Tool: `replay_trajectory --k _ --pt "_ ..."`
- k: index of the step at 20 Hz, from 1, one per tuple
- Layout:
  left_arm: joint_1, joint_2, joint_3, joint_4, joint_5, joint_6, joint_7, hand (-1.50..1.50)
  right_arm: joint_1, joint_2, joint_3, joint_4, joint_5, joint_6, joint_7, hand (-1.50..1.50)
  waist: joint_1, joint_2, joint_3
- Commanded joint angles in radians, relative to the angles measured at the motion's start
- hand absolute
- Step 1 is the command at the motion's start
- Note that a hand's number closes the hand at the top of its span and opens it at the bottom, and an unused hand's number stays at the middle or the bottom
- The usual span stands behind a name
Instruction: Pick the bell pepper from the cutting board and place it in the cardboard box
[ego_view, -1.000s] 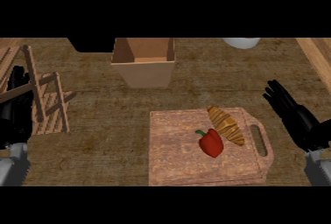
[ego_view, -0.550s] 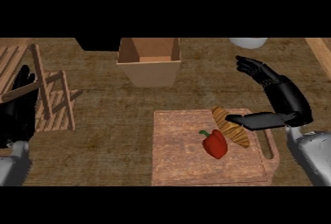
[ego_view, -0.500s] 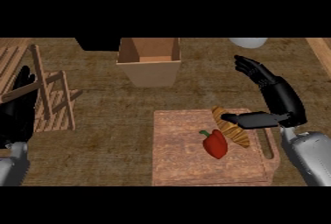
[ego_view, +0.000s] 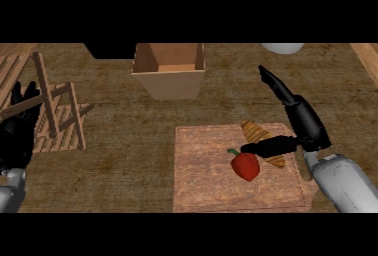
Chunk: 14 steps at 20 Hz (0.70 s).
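A single view is given, taken from the robot's head. The counter (ego_view: 118, 175) is looked down on steeply from above.

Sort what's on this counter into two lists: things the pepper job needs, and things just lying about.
Job:
- bell pepper
- cutting board
- cardboard box
- right hand, thumb beside the pepper

Lying about:
- croissant on the board
- wooden rack
- white dish at the far edge
- left hand, resting
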<state>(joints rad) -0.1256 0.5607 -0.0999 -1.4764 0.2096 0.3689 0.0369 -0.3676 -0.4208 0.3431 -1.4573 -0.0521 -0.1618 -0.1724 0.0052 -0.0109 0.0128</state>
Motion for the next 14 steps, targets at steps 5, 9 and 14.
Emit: replay_trajectory --k 5,9,14 --pt "0.074 -0.054 -0.116 -0.004 -0.046 -0.035 0.003 0.0 -0.094 -0.284 0.128 -0.056 0.186 0.23 0.187 -1.5 -0.015 0.004 -0.018" --pt "0.077 -0.042 -0.102 0.006 -0.036 -0.062 -0.003 0.0 -0.161 -0.36 0.213 -0.097 0.215 0.407 0.325 -1.5 -0.009 0.003 -0.02" --pt "0.071 -0.079 -0.135 -0.016 -0.072 -0.036 0.014 0.0 -0.192 -0.308 0.299 -0.178 0.209 0.523 0.502 -1.5 -0.008 0.006 -0.016"
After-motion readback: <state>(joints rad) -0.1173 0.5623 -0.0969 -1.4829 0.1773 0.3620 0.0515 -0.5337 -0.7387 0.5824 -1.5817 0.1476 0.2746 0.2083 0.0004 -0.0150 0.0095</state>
